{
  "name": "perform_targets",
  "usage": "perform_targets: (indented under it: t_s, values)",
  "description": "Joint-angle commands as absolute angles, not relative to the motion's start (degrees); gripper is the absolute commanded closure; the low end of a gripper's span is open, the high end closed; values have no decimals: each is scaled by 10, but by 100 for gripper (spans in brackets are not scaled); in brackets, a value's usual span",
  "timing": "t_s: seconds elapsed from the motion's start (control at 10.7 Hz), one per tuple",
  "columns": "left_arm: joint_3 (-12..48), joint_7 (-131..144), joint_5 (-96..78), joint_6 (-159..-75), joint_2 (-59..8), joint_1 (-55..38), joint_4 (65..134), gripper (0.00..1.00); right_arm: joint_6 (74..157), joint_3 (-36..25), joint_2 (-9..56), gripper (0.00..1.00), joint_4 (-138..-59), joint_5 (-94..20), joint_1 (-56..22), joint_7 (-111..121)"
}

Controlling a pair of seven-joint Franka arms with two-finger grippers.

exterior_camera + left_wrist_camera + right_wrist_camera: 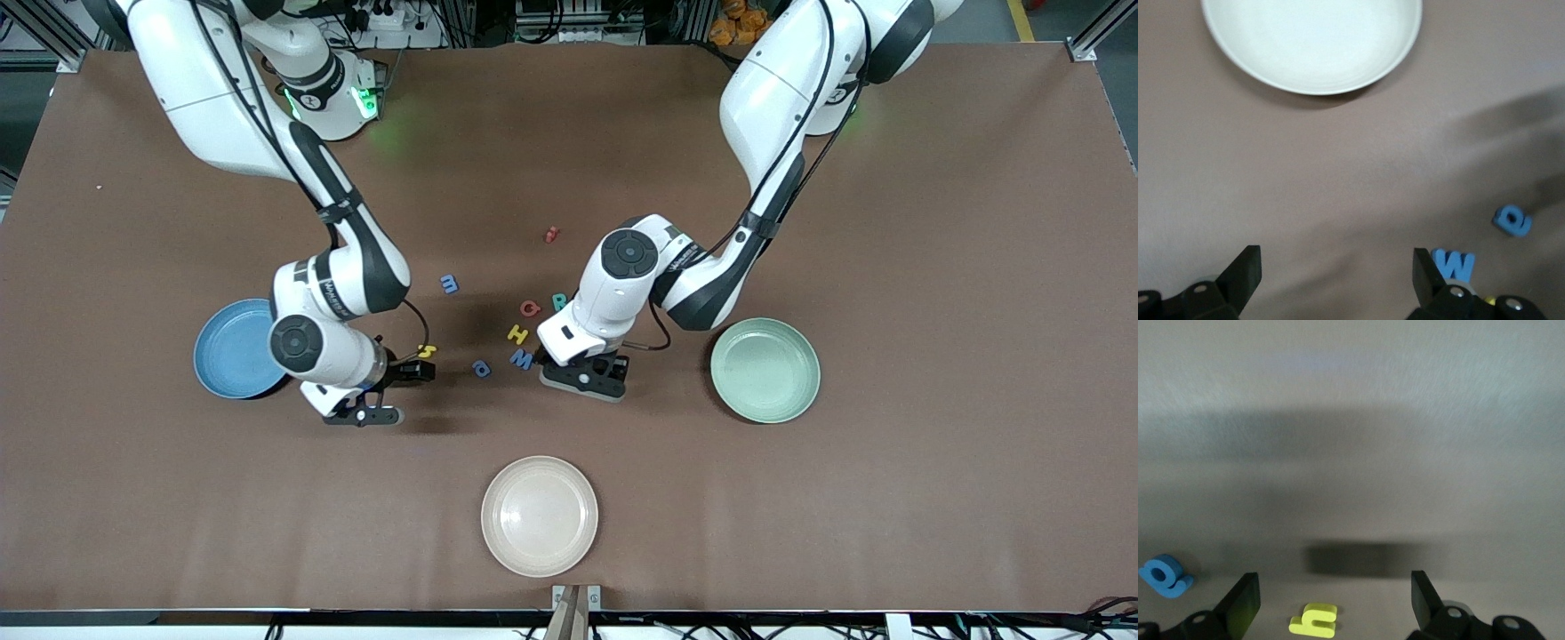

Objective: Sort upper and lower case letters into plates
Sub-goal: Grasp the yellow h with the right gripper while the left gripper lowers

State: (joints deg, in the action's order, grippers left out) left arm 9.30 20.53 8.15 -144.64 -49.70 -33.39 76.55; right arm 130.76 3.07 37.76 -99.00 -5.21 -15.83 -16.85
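Several small foam letters lie in a loose group mid-table: a blue m (449, 284), a red one (551, 235), a pink Q (530, 308), a teal R (558, 301) and a yellow H (517, 334). A blue M (522, 359) (1455, 265) lies just beside my open left gripper (582, 369) (1337, 280), outside its jaws. A small blue letter (482, 367) (1513, 220) (1165, 575) lies between the two hands. My right gripper (418, 366) (1335, 603) is open and low, with a yellow h (427, 350) (1313, 619) on the table between its fingers. The blue plate (233, 348) and the mint green plate (765, 370) are both empty.
A cream plate (540, 516) (1311, 40), also empty, sits near the table's front edge, nearer to the front camera than the letters. The right arm's elbow hangs over the blue plate's rim.
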Motion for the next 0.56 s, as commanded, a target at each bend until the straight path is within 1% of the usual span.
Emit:
perform_targets:
  t_s: [0.0,0.19,0.38,0.47]
  values:
    - [77,67,90,-1496,-518,-349,748,0,1318,30,355,0,-1029,-60,-170,-226]
    - [77,68,99,-1530,-526,-360,752,0,1326,29,337,0,-1060,-59,-183,-268]
    - [74,66,108,-1597,-537,-359,758,0,1398,29,316,0,-1124,-59,-184,-269]
    - [74,70,103,-1601,-547,-359,756,0,1419,28,311,0,-1141,-59,-184,-269]
